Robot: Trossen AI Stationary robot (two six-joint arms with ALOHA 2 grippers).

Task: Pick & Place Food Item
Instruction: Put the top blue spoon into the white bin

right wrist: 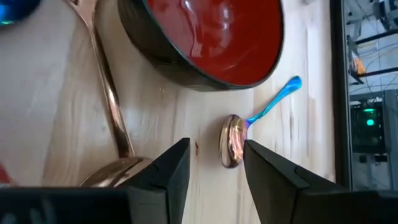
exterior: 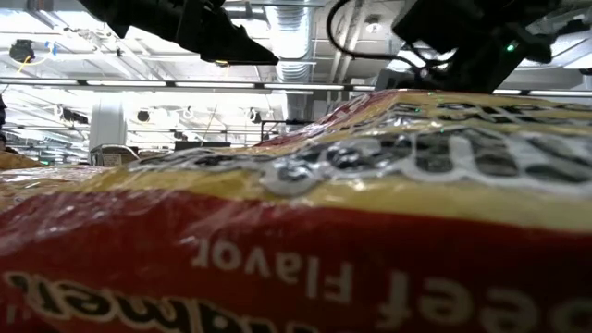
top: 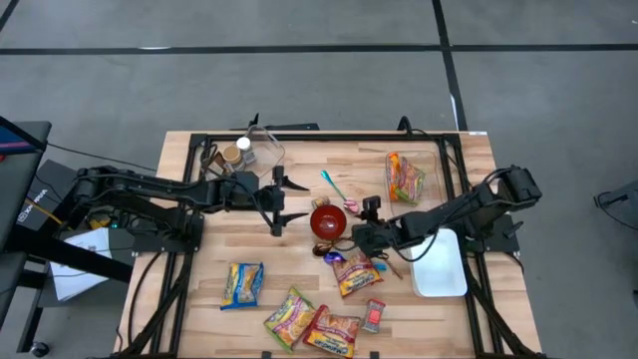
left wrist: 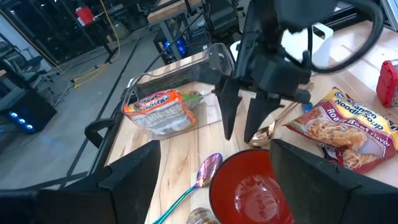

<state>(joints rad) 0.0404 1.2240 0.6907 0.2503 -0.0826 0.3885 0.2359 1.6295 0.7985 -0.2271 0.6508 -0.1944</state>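
Bowl — between both arms.

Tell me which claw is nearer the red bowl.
Right, narrowly. The right claw hangs open just beside the red bowl, on its side toward the white tray. The left claw, also open, sits farther off on the bowl's opposite side.

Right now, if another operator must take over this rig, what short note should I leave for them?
Left tool: open, holds nothing, beside the red bowl.
Right tool: open, holds nothing, low over the table on the bowl's other side, near the copper spoon and the blue-handled spoon.
Food: two noodle packets lie in the clear bin at the far right. Four packets and a small red container lie loose on the near side of the table.
Done: from what shows, two packets placed.
Left: no packet is held; pick the next.
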